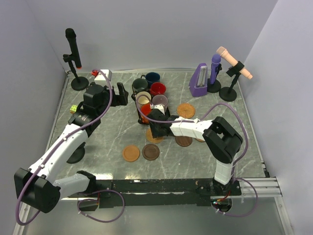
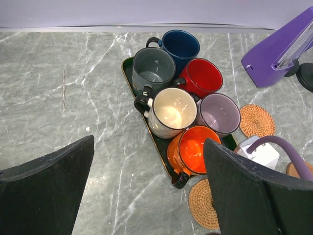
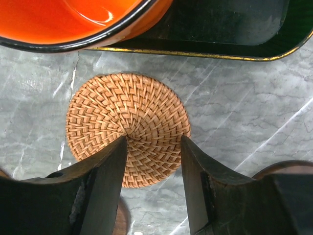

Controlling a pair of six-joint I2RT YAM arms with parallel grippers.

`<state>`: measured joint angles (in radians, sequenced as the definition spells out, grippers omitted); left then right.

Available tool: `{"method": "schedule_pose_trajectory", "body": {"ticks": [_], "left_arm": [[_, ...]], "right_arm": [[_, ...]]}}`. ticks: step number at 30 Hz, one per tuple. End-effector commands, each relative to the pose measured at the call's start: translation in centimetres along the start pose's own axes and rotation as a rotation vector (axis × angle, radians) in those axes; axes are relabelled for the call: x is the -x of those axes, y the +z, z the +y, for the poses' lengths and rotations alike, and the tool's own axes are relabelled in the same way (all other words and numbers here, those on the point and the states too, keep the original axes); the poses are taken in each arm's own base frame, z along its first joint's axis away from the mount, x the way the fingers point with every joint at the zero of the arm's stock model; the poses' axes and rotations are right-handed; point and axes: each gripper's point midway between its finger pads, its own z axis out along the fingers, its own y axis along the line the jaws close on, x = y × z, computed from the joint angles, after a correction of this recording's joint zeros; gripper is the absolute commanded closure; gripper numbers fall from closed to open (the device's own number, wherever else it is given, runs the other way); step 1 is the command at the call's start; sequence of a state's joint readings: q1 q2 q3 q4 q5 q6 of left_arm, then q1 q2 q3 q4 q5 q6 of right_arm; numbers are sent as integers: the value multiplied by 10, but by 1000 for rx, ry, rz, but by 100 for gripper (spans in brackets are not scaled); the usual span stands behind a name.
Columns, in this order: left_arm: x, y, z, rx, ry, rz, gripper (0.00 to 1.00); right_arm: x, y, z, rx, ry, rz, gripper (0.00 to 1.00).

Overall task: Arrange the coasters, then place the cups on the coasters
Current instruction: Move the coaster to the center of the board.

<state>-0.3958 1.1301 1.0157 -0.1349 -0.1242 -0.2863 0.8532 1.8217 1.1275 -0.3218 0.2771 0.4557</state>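
Observation:
Six cups stand packed on a black tray (image 2: 160,148): navy (image 2: 181,44), grey-green (image 2: 153,68), red (image 2: 202,77), cream (image 2: 171,108), mauve (image 2: 219,112) and orange (image 2: 194,147). My right gripper (image 3: 154,142) hovers low over a tan woven coaster (image 3: 128,128) just in front of the tray. Its jaws are partly open, with the coaster's right half between them. On the table lie tan coasters (image 1: 186,110) (image 1: 131,153) and dark brown coasters (image 1: 150,152) (image 1: 184,141). My left gripper (image 1: 120,94) is wide open and empty, left of the tray.
A black microphone on a stand (image 1: 73,54) is at the back left, beside a white box (image 1: 102,75). A purple wedge-shaped object (image 1: 198,81) and a tan microphone on a stand (image 1: 234,66) are at the back right. A small yellow-green cube (image 1: 73,108) lies at the left edge.

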Motion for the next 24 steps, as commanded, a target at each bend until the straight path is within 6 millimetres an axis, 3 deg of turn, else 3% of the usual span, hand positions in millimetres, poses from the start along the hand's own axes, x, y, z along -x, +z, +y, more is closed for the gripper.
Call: {"method": "schedule_pose_trajectory", "body": {"ticks": [1, 8, 17, 21, 24], "left_arm": [[19, 0, -8, -28, -19, -56, 4], [17, 0, -11, -46, -24, -50, 3], [15, 1, -14, -55, -23, -43, 3], [16, 1, -15, -56, -20, -44, 3], [15, 1, -13, -49, -17, -46, 3]], "right_arm": [[-14, 0, -14, -63, 17, 21, 47], [-30, -11, -49, -136, 41, 42, 46], [-23, -19, -92, -202, 97, 43, 45], [-1, -25, -82, -150, 52, 1, 42], [19, -37, -62, -88, -5, -43, 34]]}}
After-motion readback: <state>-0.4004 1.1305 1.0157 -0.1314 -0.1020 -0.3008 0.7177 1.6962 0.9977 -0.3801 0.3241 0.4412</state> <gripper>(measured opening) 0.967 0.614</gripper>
